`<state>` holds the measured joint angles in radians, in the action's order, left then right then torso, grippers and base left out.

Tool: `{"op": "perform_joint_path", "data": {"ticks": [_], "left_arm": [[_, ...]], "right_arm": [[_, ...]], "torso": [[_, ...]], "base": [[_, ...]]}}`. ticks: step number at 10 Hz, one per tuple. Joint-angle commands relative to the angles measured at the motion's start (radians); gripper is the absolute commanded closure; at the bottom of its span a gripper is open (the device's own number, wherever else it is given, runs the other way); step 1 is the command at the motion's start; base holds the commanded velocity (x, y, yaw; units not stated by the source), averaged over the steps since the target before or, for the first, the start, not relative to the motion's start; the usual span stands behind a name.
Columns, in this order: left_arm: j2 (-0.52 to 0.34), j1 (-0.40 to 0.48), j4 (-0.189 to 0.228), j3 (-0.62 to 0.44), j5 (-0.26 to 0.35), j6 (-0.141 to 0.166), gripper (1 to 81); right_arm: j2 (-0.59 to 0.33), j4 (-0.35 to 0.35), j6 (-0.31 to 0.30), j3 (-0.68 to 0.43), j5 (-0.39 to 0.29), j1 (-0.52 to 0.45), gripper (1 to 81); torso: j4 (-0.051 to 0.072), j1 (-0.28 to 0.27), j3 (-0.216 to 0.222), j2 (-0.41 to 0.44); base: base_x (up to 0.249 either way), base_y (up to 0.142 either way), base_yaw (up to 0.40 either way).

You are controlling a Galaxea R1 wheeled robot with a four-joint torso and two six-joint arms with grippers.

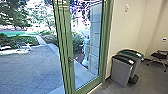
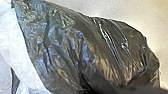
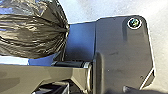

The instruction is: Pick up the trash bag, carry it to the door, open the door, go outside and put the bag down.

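The black trash bag (image 2: 87,50) shows large in the left wrist view, its shiny plastic creased and bulging. In the right wrist view the bag (image 3: 30,30) draws together into a gathered neck beside the robot's own dark plate. Which gripper bears its weight I cannot tell. Ahead in the head view is the green-framed glass door (image 1: 67,45), with a lever handle (image 1: 71,60) on its upright; I cannot tell whether it is ajar.
Two grey bins (image 1: 122,71) stand against the wall to the right of the door frame, and a dark chair (image 1: 160,55) is farther right. Paving (image 1: 30,67) and bushes lie outside. A pale figure, apparently a person (image 1: 86,47), shows through the glass.
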<state>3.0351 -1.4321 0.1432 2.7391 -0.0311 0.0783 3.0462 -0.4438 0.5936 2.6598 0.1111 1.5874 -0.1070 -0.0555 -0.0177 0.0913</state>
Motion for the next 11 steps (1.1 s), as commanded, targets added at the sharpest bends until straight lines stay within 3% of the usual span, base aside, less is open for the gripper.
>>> {"op": "perform_joint_path", "data": {"ticks": [1,11], "left_arm": [[-0.002,0.069,0.01,-0.002,0.037,-0.006,81.1],[-0.001,0.068,0.012,-0.002,0.039,-0.006,81.1]], "right_arm": [[0.01,0.011,0.006,-0.006,-0.067,-0.043,1.0],[0.012,0.011,0.006,-0.005,-0.067,-0.042,1.0]], "torso": [[0.0,0.0,0.0,0.0],[0.0,0.0,0.0,0.0]], "base": [[0.154,-0.076,0.0],[0.154,-0.076,0.0]]}}
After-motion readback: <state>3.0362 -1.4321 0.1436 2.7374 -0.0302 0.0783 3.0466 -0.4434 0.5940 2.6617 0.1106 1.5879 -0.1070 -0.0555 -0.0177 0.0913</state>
